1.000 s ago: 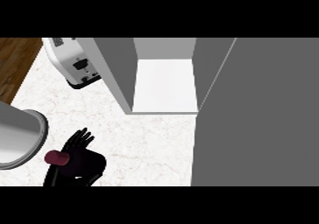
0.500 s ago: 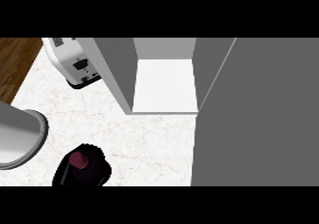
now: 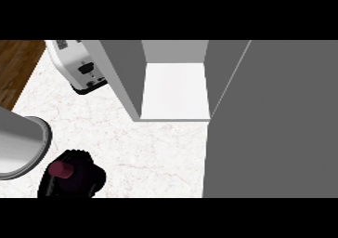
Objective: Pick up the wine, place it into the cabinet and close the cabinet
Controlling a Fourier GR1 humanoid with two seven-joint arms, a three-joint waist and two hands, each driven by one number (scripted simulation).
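Note the left hand (image 3: 79, 179) at the view's lower left: its fingers curl round the wine (image 3: 62, 169), whose dark red top shows at the hand's upper left, enclosed by the fingers. The open cabinet (image 3: 175, 93) stands well up and right of the hand. A grey pot (image 3: 17, 148) sits just left of it.

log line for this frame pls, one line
phase: grasp | left hand: curled round wine, low on counter | right hand: not in view | cabinet: open, wine not yet inside
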